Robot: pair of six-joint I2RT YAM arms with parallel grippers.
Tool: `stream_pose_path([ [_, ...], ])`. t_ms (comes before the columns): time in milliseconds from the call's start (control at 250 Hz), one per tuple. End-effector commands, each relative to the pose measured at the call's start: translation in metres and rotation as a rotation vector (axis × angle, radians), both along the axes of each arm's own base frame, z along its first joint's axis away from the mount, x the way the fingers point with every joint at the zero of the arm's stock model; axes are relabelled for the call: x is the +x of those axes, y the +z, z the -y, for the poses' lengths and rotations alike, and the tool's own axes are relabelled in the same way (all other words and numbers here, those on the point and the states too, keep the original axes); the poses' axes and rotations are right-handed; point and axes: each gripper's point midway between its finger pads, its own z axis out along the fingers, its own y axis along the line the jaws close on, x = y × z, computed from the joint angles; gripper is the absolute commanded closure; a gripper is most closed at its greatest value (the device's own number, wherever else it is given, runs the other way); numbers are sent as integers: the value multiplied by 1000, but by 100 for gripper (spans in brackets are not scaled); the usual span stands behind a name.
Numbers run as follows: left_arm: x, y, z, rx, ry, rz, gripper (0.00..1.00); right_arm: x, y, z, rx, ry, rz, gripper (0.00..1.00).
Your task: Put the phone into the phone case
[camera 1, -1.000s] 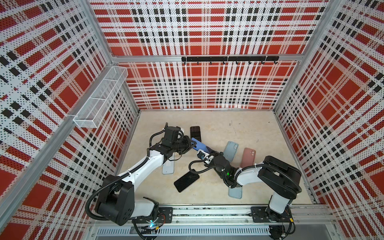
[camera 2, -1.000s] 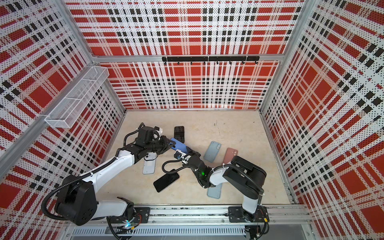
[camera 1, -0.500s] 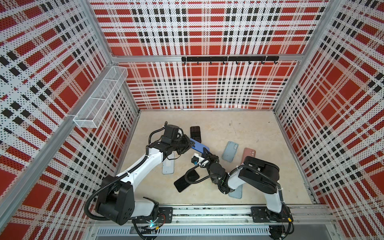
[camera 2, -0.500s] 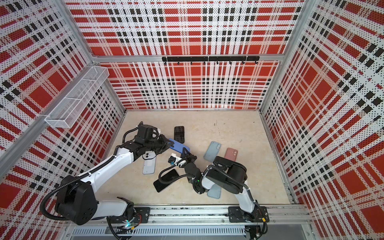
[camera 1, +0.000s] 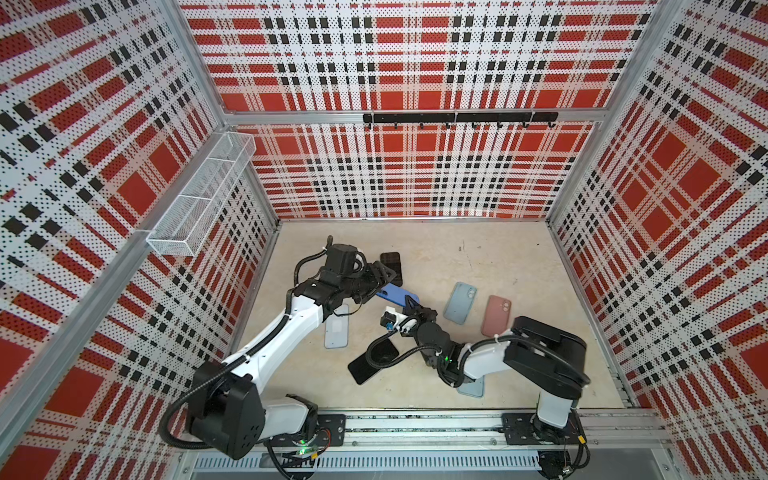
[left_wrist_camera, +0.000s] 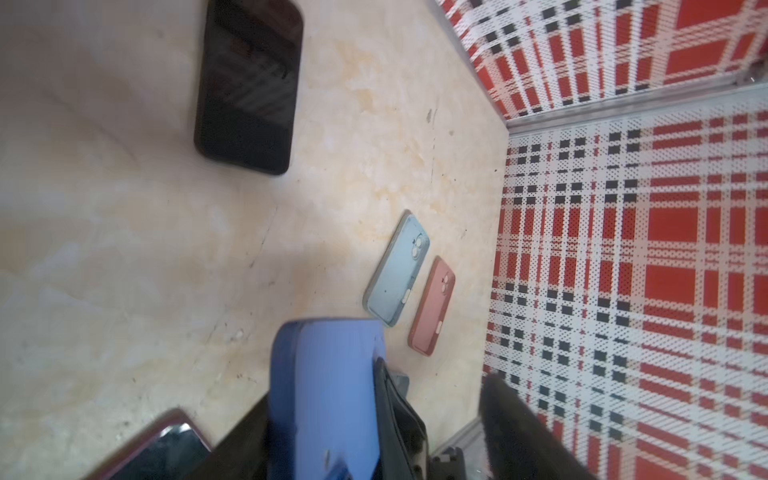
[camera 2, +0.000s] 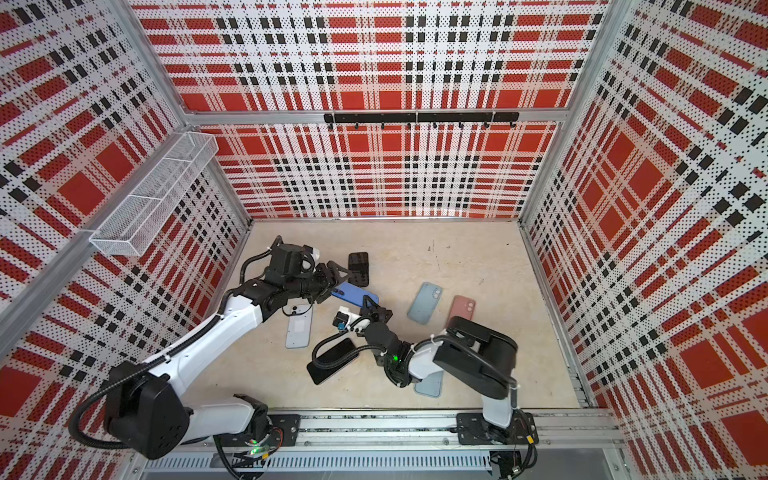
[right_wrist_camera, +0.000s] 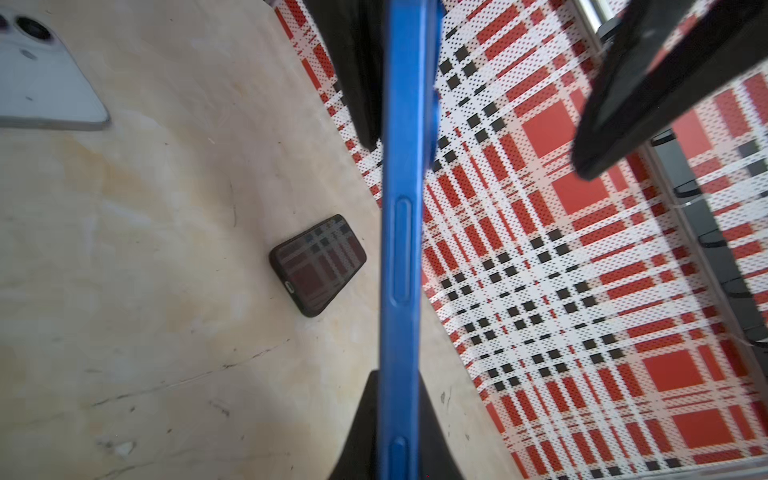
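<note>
A blue phone case (camera 1: 397,294) (camera 2: 354,294) hangs tilted above the table between the two arms. My right gripper (camera 1: 412,309) (right_wrist_camera: 399,374) is shut on its lower end, pinching both faces. My left gripper (camera 1: 381,279) (left_wrist_camera: 378,386) is open around the upper end (left_wrist_camera: 328,395), one finger (right_wrist_camera: 357,70) close beside the case and the other (right_wrist_camera: 656,83) well away from it. I cannot tell whether a phone sits inside. A black phone (camera 1: 372,361) lies screen up under the right arm's cable.
A dark phone (camera 1: 391,266) (right_wrist_camera: 318,264) lies behind the left gripper. A white phone (camera 1: 336,326) rests back up under the left arm. Grey-blue (camera 1: 460,302) and pink (camera 1: 495,316) cases lie to the right. Another pale case (camera 1: 471,388) sits under the right arm.
My right gripper closed on the blue case's lower end. My left gripper then opened and let go of the upper end. The right arm's elbow has shifted.
</note>
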Motion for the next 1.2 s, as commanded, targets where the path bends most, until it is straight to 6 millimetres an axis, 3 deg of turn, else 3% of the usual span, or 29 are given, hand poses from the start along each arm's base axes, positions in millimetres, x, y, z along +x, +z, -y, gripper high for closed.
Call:
stream_pose_path([
  [0, 10, 86, -10, 44, 10, 341, 18, -24, -26, 5, -27, 82, -265, 100],
  [128, 7, 118, -22, 93, 34, 478, 0, -39, -26, 14, 17, 105, -449, 100],
  [380, 4, 149, -44, 183, 86, 620, 1, -67, -26, 25, 67, 121, -678, 100],
  [548, -2, 148, -45, 198, 77, 641, 1, -59, -11, 53, 291, -33, -860, 100],
  [748, 0, 111, -17, 186, -22, 555, 0, -35, 1, 88, 591, -224, -1091, 100],
  [868, 4, 80, 6, 214, -92, 487, 0, -20, -3, 113, 844, -350, -1233, 100],
  [1048, 6, 16, 52, 272, -228, 337, 6, -7, -5, 156, 1150, -466, -1271, 100],
  [1196, -1, -38, 101, 406, -366, 221, 7, -7, -1, 185, 1233, -529, -1227, 100],
])
